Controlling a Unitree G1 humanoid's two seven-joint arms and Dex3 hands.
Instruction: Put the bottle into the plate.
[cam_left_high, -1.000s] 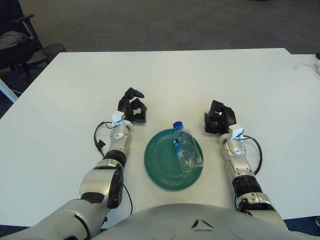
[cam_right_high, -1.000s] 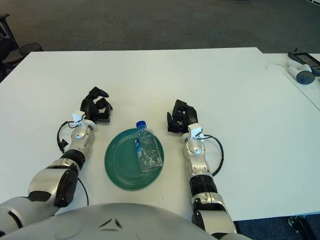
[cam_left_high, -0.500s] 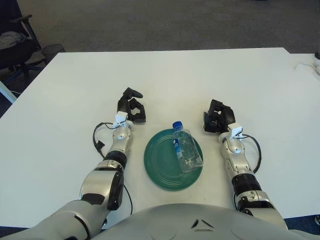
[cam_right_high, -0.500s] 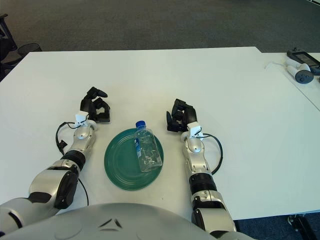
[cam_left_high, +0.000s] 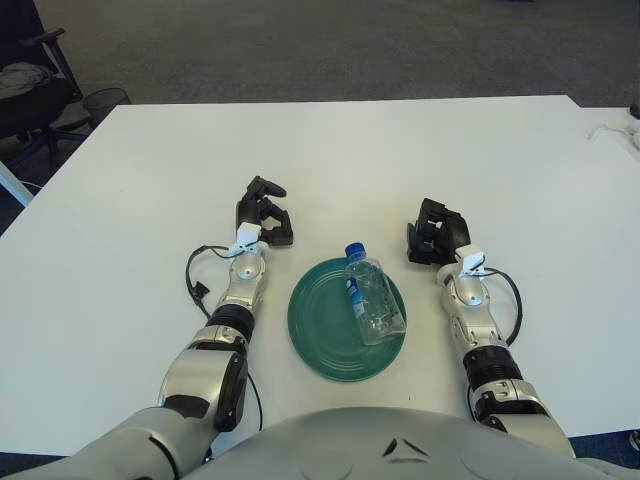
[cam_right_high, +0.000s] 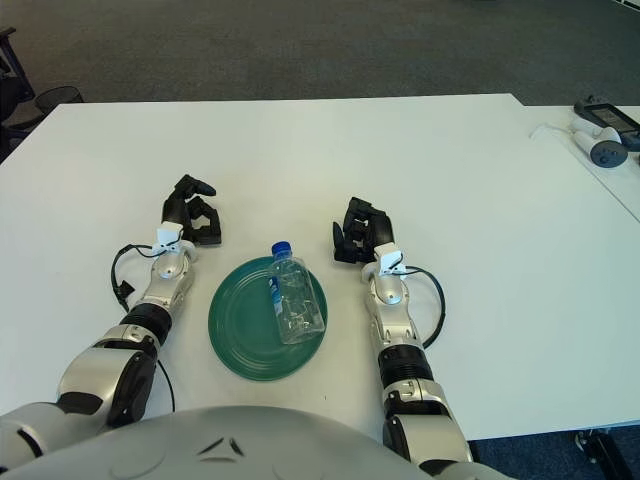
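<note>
— Where's the bottle right now?

— I see the bottle (cam_left_high: 370, 297), clear plastic with a blue cap, lying on its side in the green plate (cam_left_high: 320, 340). It sits on the right half of the plate, cap toward the far rim, base toward the near right edge. The plate is on the white tabletop (cam_left_high: 400, 160), straight ahead of me, between my two arms.

— And the hands?

— My left hand (cam_left_high: 262, 212) is just beyond the plate's far left edge, apart from it. Its fingers are loosely curled with one raised, and they hold nothing. My right hand (cam_left_high: 435, 233) shows to the right of the plate, close to the cap end of the bottle but not touching it. Its fingers are bent inward, and they hold nothing either.

— Anything else on screen?

— In the right eye view, a small grey device with a cord (cam_right_high: 603, 150) lies at the far right. An office chair (cam_left_high: 30, 85) stands off the far left corner.
</note>
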